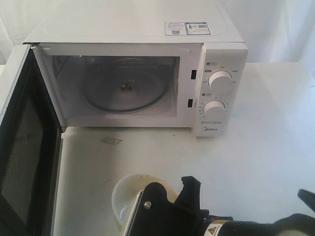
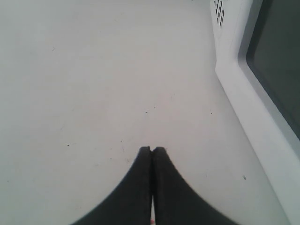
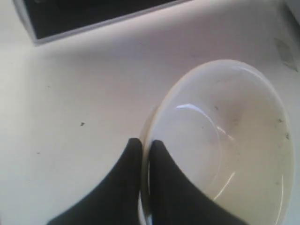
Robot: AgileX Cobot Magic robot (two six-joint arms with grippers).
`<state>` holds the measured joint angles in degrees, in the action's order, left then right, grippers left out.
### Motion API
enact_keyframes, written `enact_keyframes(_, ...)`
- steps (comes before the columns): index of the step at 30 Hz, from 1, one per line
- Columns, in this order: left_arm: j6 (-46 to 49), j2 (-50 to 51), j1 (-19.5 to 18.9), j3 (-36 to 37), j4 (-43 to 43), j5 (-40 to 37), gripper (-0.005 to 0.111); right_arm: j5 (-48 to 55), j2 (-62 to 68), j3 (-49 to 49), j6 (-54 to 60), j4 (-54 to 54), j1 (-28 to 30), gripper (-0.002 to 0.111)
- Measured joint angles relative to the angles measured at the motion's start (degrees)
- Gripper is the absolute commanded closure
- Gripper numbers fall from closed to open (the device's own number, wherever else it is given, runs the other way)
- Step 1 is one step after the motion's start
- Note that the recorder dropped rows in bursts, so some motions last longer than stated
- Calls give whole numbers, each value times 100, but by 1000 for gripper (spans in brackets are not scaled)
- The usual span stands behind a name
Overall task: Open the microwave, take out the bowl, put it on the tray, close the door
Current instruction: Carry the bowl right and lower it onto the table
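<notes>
A plain white bench (image 1: 261, 157) carries the microwave, with a few dark specks and a small greyish patch (image 1: 110, 141) in front of the oven. Behind it the room is only a pale white backdrop.

The white Midea microwave (image 1: 123, 24) stands at the back of the bench, with stickers (image 1: 187, 28) on its top and two round knobs (image 1: 220, 81) on the right panel. Its door (image 1: 22, 147) is swung fully open to the left of the exterior view, the meshed inner window facing the cavity. Inside, the glass turntable (image 1: 123, 91) shows.

The bowl (image 1: 129, 189) is out of the microwave, well in front of it near the bench's front edge, cream and glossy with a few dark specks. The right gripper (image 3: 145, 145) has hold of it. Its two black fingers (image 3: 126, 178) are closed almost together on the rim, one on the outside of the bowl wall and the other on the inside. The bowl's hollow spreads away beyond the fingertips. Whether its base touches the bench cannot be told.

The left gripper (image 2: 152, 150) has its fingers pressed together on nothing. It is above bare bench, beside the outer face of the open door, whose white frame and dark window run along one edge of the left wrist view.
</notes>
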<state>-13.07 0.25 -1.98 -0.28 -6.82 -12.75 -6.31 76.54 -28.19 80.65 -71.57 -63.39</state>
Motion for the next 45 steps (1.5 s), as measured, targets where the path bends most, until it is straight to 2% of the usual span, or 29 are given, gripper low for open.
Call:
enact_keyframes(6, 0, 0, 0, 0, 0, 0, 107, 1578, 0, -326, -3080, 3320, 733, 108)
enact_keyframes(14, 0, 0, 0, 0, 0, 0, 107, 3457, 0, -942, -5672, 6662, 1254, 108)
enact_keyframes(23, 0, 0, 0, 0, 0, 0, 107, 4117, 0, -1060, -9000, 9853, 2021, 108)
enact_keyframes(28, 0, 0, 0, 0, 0, 0, 107, 4116, 0, -1044, -9970, 10668, 2341, 108)
enact_keyframes(33, 0, 0, 0, 0, 0, 0, 107, 3577, -4, -754, -10608, 10968, 2631, 108)
enact_keyframes(45, 0, 0, 0, 0, 0, 0, 107, 3431, 0, -471, -10764, 11038, 2680, 108)
